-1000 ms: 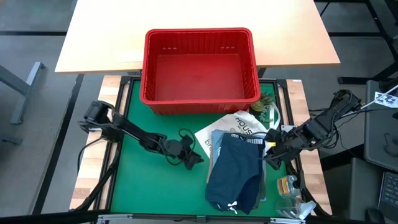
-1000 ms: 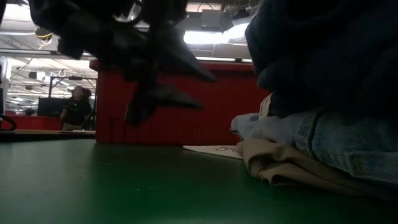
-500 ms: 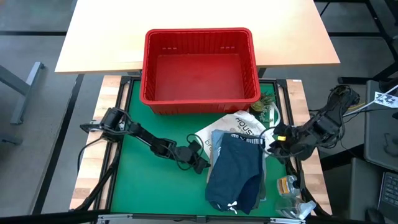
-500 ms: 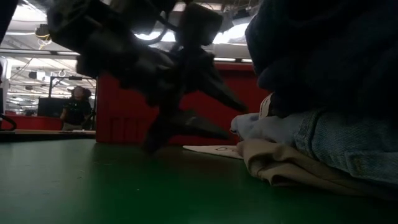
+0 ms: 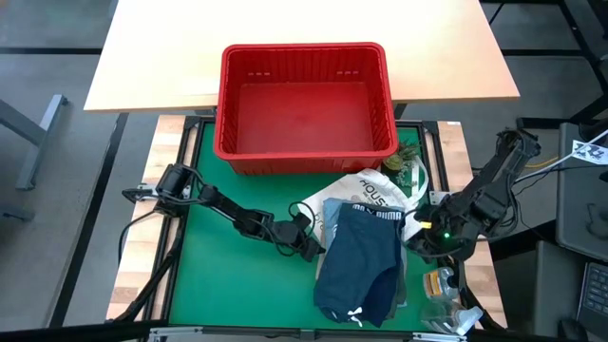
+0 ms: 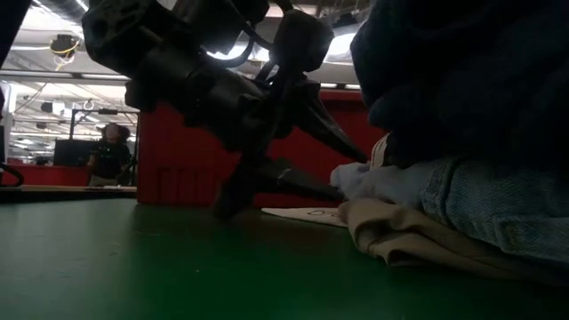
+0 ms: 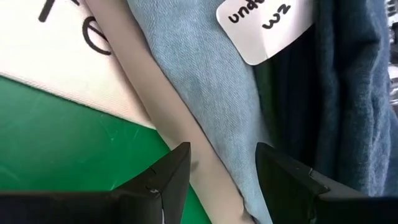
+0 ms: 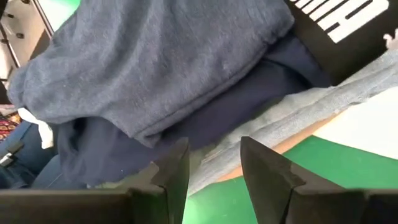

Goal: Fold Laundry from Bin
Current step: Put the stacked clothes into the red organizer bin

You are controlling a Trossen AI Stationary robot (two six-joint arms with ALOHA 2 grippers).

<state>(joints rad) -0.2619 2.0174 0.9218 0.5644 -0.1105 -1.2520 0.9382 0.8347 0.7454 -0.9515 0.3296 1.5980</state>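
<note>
Both claws sit released: left gripper (image 5: 309,246) and right gripper (image 5: 424,237) flank the laundry (image 5: 359,268); they'd probably pinch several layers together.

The bin (image 5: 306,102) sits at the far edge of the mat (image 5: 228,275), and the laundry (image 5: 361,266) lies stacked in front of it toward the right, on top of a tote bag (image 5: 366,190). The left gripper (image 5: 312,249) is at the stack's left edge, its 2 fingers apart. The right gripper (image 5: 416,239) is at the stack's right edge, fingers also apart.
</note>
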